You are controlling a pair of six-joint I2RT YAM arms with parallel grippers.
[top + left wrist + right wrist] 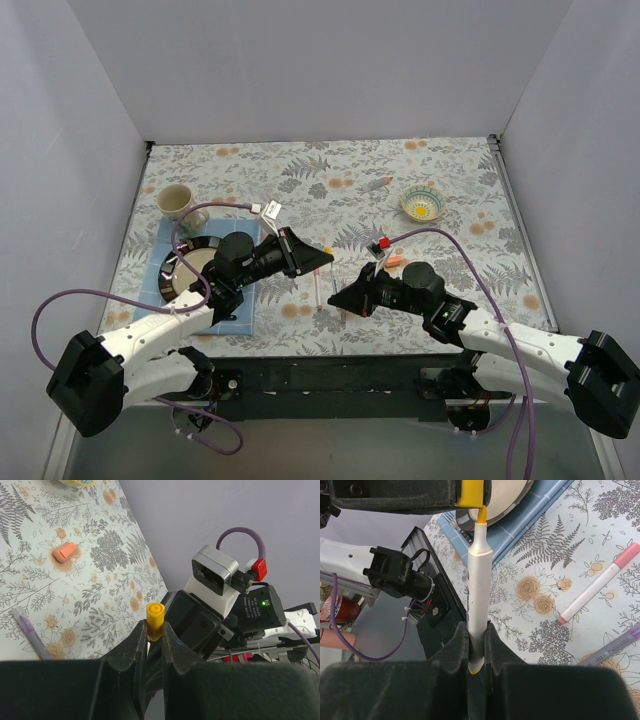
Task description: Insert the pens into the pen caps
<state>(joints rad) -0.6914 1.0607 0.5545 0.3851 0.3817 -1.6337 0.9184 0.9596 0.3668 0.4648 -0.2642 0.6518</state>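
Two grips: left fingers (131,650) pinch yellow cap (155,621), right fingers (454,652) pinch pale pen (480,590).

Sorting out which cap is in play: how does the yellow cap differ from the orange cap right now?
The yellow cap is pinched in the left tool, raised; the orange cap lies loose on the floral tabletop. The tip of the pale pen sits at the yellow cap's mouth; no pen meets the orange cap. Both are short, stubby caps.
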